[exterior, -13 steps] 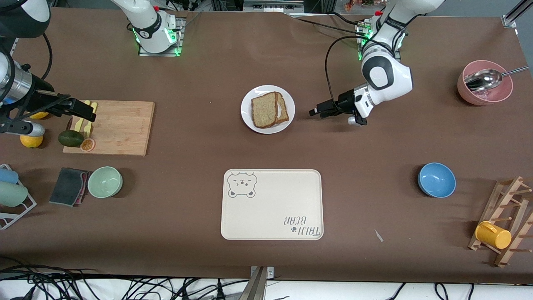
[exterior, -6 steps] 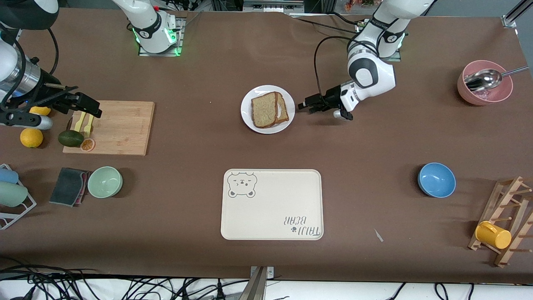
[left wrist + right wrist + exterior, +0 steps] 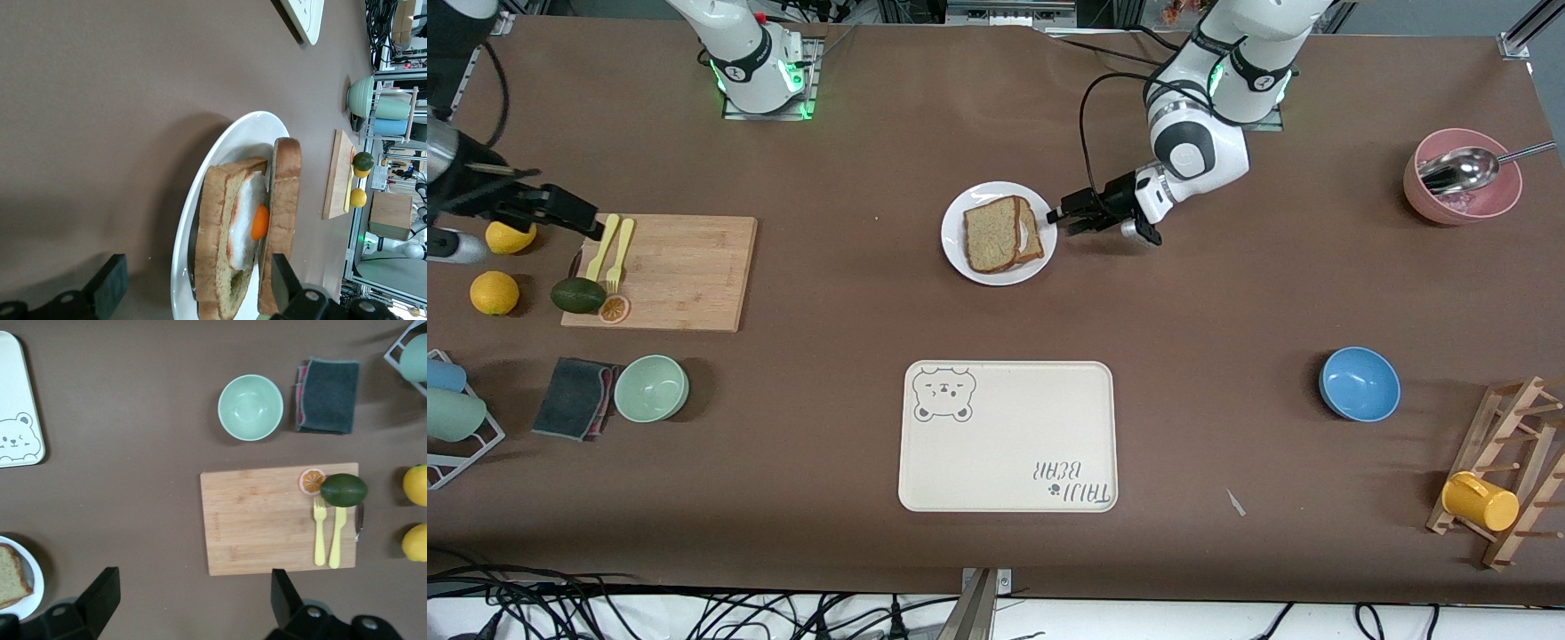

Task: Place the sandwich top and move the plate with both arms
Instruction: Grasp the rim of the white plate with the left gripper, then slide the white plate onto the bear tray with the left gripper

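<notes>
1. The right gripper (image 3: 574,218) hangs over the edge of the cutting board (image 3: 680,271) at the right arm's end of the tabletop (image 3: 827,311), well apart from the plate (image 3: 996,267). Its jaws are spread and hold nothing (the wrist view shows both fingers wide with the board between them).
2. The plate sits mid-tabletop, farther from the front camera than the tray (image 3: 1009,444). On it the top slice (image 3: 990,235) lies over the egg slice (image 3: 1033,233), offset toward the right arm's end, so the egg slice shows along one side.
3. In the left wrist view the top slice (image 3: 281,220) rests on the egg (image 3: 248,220), with the lower bread's crust (image 3: 215,253) underneath. I judge the placing step done, though the stack is not squared.
4. The left gripper (image 3: 1069,216) sits low, just beside the plate rim on the left arm's side. Its jaws are spread, nothing pinched, with the rim (image 3: 200,220) lined up between the fingers.
5. The step in hand looks like the two-arm plate move, the left arm approaching first.
6. Next, the left jaws likely need to slide onto the rim and close, while the right arm must travel to the rim nearest its own end. The lift should be level, or the loose top may slip.
</notes>
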You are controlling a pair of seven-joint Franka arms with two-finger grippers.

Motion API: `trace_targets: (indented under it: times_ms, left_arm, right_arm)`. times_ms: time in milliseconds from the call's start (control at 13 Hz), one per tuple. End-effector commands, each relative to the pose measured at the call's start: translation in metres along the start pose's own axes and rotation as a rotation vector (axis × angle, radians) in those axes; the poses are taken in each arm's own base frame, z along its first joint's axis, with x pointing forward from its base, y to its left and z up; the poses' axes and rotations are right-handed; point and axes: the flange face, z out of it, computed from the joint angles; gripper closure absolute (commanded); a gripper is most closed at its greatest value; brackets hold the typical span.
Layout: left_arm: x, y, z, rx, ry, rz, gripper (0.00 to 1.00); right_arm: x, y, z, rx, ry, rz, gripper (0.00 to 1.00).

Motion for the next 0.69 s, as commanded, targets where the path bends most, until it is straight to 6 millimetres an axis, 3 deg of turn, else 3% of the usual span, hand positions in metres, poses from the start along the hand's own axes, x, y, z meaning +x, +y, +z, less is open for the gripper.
trace_targets:
  times_ms: [0,309,618]
  left_arm:
    - [-0.005,-0.005,0.009,-0.001,0.016,0.001,0.1]
    - [-0.01,-0.006,0.023,-0.017,0.049,0.0,0.2]
    - [-0.013,-0.005,0.027,-0.02,0.047,-0.008,0.49]
  right_arm:
    - [-0.001,0.0,-0.004,-0.007,0.004,-0.018,0.0]
    - [0.0,-0.005,-0.003,-0.035,0.018,0.012,0.0]
    - [0.0,-0.025,0.0,-0.058,0.017,0.015,0.0]
